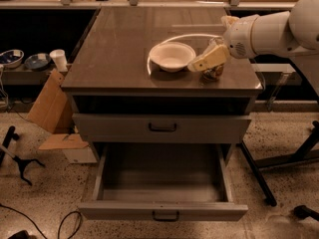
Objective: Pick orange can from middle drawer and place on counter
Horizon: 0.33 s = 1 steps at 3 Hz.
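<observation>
Gripper (205, 63) sits low over counter (119, 49), orange can (213, 73) just under it at 3 o'clock of white bowl (172, 56). The grip is open. Lift straight up, clear of bowl.

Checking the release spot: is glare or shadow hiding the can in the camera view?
Camera view: a bright ring reflection curves across the counter around the bowl, not over the can. The can looks dim, shaded right under the gripper, which partly covers it at the counter's right front.
</observation>
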Motion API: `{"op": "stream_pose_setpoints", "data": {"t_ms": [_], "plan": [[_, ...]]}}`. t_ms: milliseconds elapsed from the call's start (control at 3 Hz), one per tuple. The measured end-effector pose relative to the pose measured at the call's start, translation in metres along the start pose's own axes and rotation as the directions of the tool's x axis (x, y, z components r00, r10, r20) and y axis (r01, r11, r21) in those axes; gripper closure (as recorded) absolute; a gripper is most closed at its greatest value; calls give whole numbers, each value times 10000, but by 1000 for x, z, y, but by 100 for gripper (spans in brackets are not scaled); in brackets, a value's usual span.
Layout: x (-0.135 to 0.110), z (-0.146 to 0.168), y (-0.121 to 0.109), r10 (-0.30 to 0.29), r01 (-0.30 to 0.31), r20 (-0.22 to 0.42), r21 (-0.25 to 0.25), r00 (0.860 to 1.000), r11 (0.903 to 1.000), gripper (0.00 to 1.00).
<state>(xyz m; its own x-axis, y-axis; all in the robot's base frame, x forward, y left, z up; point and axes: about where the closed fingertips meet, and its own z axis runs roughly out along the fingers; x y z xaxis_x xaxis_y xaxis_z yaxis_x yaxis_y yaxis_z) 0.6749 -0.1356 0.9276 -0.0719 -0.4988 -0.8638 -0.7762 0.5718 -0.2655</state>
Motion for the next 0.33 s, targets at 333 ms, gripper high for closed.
{"op": "stream_pose_setpoints", "data": {"t_ms": [333], "plan": [[0,0,0,0,0,0,0,10000,10000,0]]}}
